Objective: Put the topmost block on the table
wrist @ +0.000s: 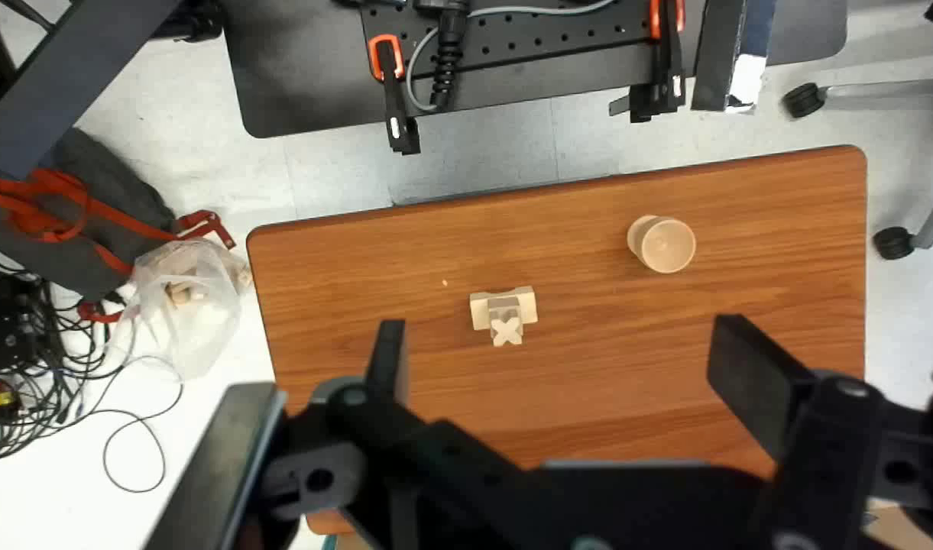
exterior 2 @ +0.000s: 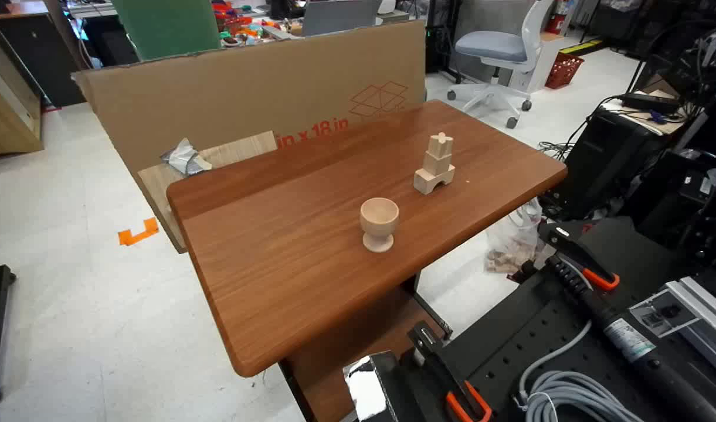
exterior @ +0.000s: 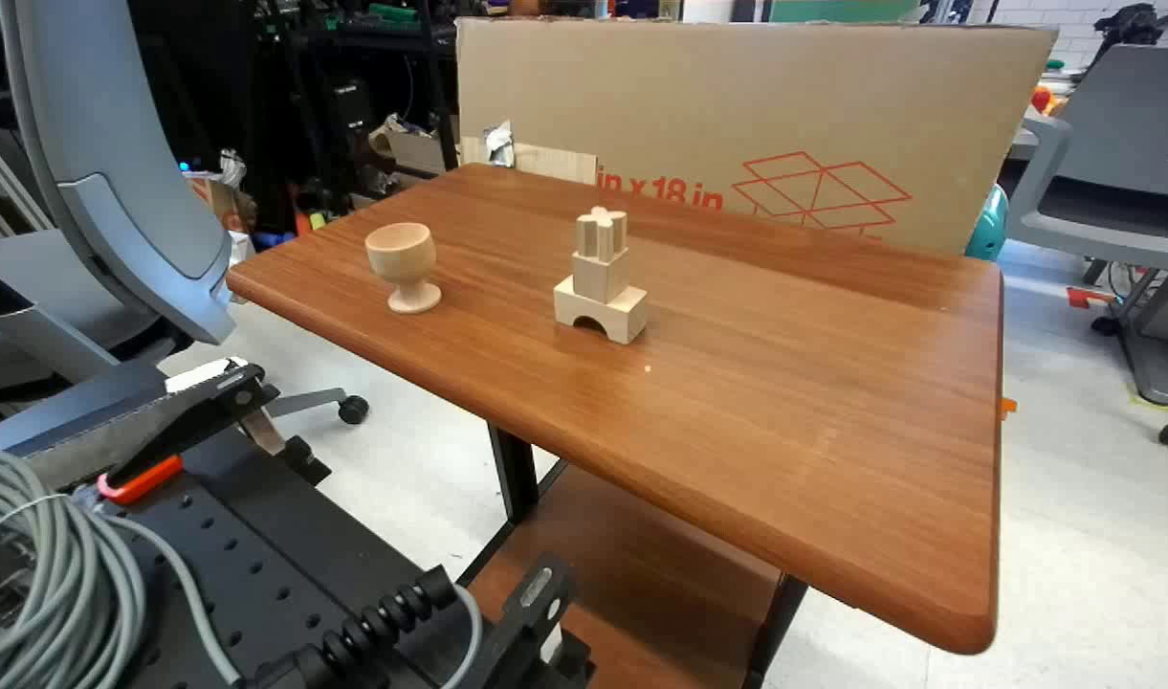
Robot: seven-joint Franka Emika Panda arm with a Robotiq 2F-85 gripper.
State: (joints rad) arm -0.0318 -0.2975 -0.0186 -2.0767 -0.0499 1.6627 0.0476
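Black fingers (wrist: pixel 750 382), two of them, stand wide apart on my claw (wrist: pixel 564 363), pinching nothing; in the wrist view I look down past them at the worktop (wrist: pixel 573 412). It bears one stack (exterior 2: pixel 437 164) of three, well in from every edge: one arch (exterior: pixel 605 311) at the bottom, one middle block (exterior: pixel 599 277) on that, and one top block (exterior: pixel 603 235) upright at the peak, its upper end cross-shaped. One pale speck (exterior: pixel 648 368) lies near the stack. I count one cup (exterior 2: pixel 379 223), upright, well apart from the stack and closer than it to the long edge facing my bench (wrist: pixel 306 92); each stands nearer a different short edge. Two orange-handled clamps (wrist: pixel 396 107) sit at the edge of the bench. Past the opposite long edge I see one cardboard sheet (exterior: pixel 737 105), printed in red, in both exterior views.
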